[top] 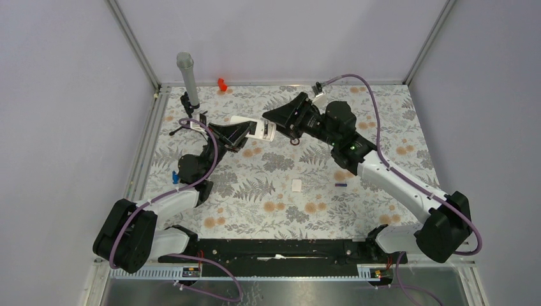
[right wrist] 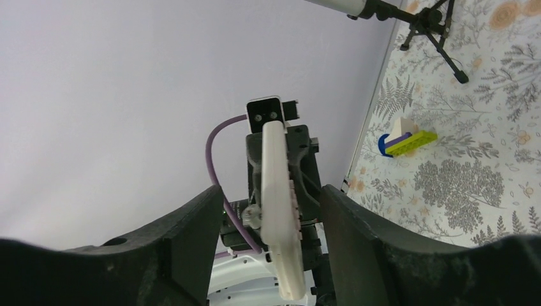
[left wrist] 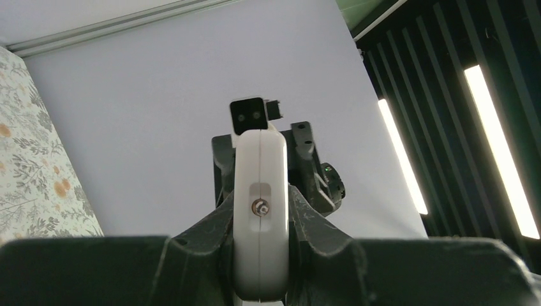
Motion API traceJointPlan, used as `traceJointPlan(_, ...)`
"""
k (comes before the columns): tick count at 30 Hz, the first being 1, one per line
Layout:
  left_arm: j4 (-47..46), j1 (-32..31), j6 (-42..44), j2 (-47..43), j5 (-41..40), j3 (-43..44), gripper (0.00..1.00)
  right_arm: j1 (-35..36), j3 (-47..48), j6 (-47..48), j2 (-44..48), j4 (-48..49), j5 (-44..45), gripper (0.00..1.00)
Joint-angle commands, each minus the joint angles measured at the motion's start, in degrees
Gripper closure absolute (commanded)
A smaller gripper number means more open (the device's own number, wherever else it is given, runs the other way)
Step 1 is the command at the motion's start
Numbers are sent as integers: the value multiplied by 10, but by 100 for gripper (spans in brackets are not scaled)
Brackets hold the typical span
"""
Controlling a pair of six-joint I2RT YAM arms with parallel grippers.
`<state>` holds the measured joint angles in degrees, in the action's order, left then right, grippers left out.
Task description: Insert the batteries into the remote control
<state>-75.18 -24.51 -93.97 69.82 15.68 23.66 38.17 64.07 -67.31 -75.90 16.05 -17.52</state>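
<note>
My left gripper [top: 240,134] is shut on the remote control [top: 253,127] and holds it in the air above the back of the table. In the left wrist view the remote's white end [left wrist: 260,191] stands clamped between the jaws of the gripper [left wrist: 260,220]. My right gripper [top: 273,123] is open at the remote's other end. In the right wrist view the remote [right wrist: 281,255] stands edge-on between the spread fingers of the gripper [right wrist: 271,196], touching neither. The dark battery [top: 341,185] lies on the table. I cannot make out the purple battery.
A small flat white cover piece [top: 296,185] lies mid-table, left of the dark battery. A grey cylinder on a black tripod [top: 187,73] stands at the back left. A red object [top: 222,83] sits at the back edge. A yellow-green and blue piece [right wrist: 408,141] lies by the left rail.
</note>
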Motion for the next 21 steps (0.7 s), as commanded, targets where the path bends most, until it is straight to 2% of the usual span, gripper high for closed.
traceJointPlan(1,-63,1,26,-12,3,13,100,-10,-21,-56,5,57,-14,37)
traceJointPlan(8,-66,1,35,-11,-1,12,100,-10,-25,-71,-3,70,-28,47)
traceJointPlan(21,-68,1,34,-7,-6,38,100,-10,-34,-79,-8,78,-41,58)
